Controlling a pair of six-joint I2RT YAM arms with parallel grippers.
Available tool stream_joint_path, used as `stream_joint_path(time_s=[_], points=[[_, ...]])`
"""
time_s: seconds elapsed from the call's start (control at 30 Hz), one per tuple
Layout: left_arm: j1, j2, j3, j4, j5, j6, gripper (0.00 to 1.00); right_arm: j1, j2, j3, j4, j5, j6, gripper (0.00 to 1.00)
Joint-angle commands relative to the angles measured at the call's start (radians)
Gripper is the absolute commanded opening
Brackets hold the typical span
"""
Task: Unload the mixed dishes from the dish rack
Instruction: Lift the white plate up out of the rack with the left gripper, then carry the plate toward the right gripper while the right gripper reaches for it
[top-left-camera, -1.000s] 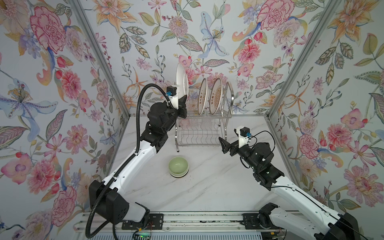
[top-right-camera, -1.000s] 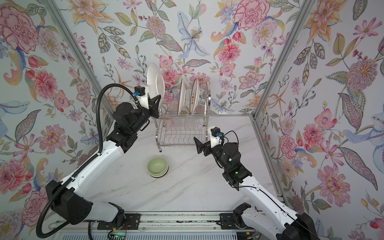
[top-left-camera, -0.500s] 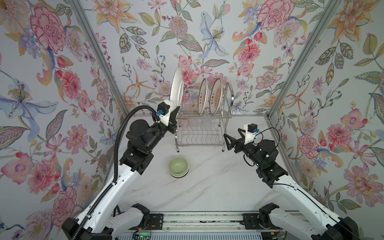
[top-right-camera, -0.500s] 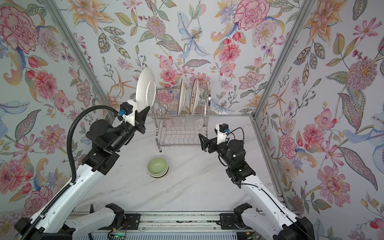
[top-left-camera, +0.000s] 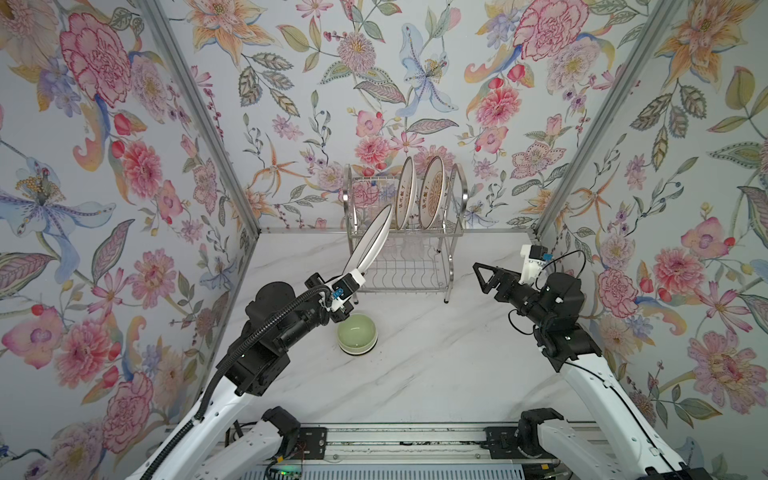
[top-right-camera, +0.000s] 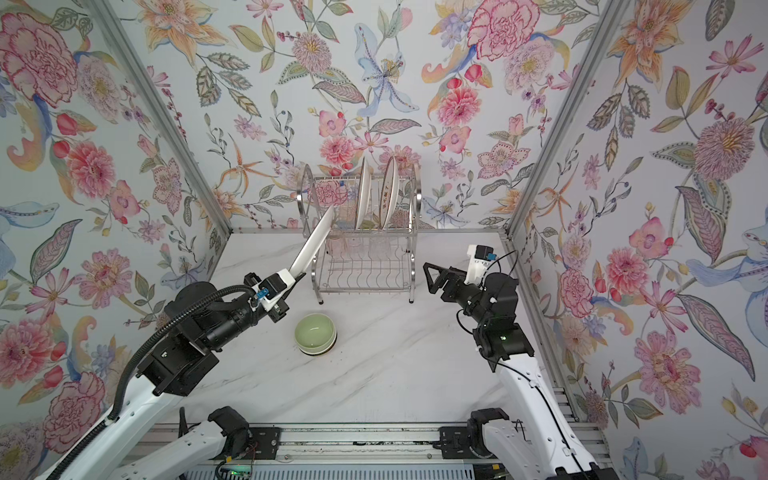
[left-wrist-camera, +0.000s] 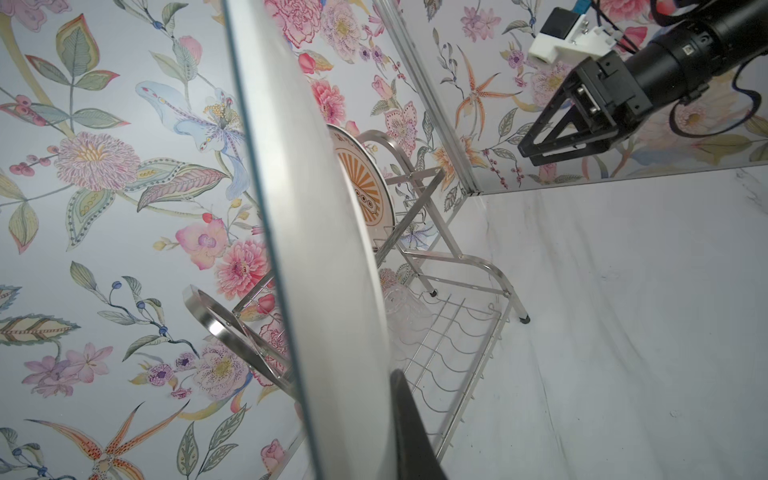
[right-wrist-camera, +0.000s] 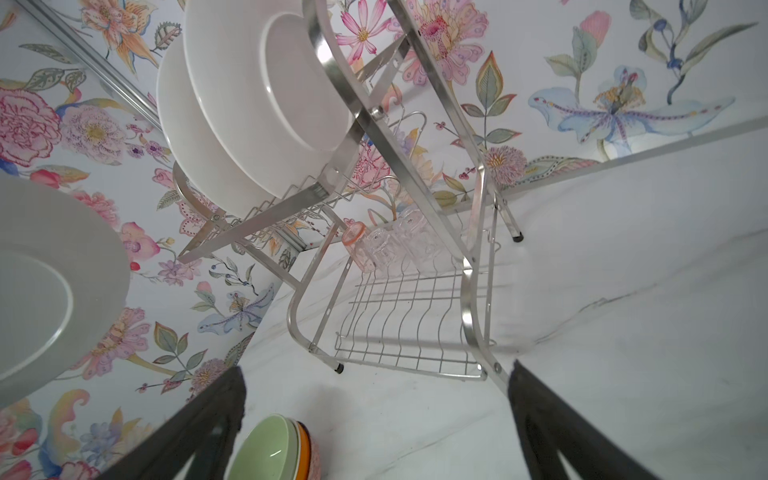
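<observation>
The left jaws have swung the dark-rimmed white plate (top-left-camera: 371, 243) down and out of the dish rack (top-left-camera: 460, 195). They stay clenched on its rim, and the plate hangs tilted before the rack's left side, near the stacked bowls (top-left-camera: 356, 336) on the desk (top-left-camera: 415, 374). The right jaws have drawn back right, released and empty. Two sunburst plates (top-left-camera: 431, 193) stand in the upper tier, with cups (right-wrist-camera: 376, 249) on the lower.
</observation>
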Motion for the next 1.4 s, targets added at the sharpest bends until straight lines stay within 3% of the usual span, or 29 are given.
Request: stream_joint_path(time_s=[0.0, 0.2, 0.53, 0.73, 1.07, 1.2, 1.37], points=[[-0.027, -0.026, 0.002, -0.063, -0.005, 0.079, 0.00, -0.035, -0.032, 0.007, -0.050, -0.097, 0.105, 0.99], [-0.081, -0.031, -0.090, -0.102, -0.055, 0.171, 0.00, -0.041, -0.033, 0.001, -0.110, -0.163, 0.139, 0.99], [-0.244, 0.115, -0.198, 0.037, -0.204, 0.341, 0.00, -0.019, -0.042, 0.043, -0.286, -0.250, 0.079, 0.98], [-0.318, 0.209, -0.246, 0.140, -0.282, 0.453, 0.00, 0.044, 0.004, 0.075, -0.375, -0.205, 0.034, 0.94], [-0.418, 0.366, -0.324, 0.357, -0.447, 0.697, 0.00, 0.166, 0.166, 0.132, -0.373, -0.139, 0.031, 0.86], [-0.432, 0.383, -0.360, 0.473, -0.462, 0.723, 0.00, 0.189, 0.216, 0.149, -0.381, -0.104, 0.032, 0.82], [-0.437, 0.405, -0.363, 0.485, -0.451, 0.699, 0.00, 0.197, 0.249, 0.124, -0.343, -0.107, 0.079, 0.72]])
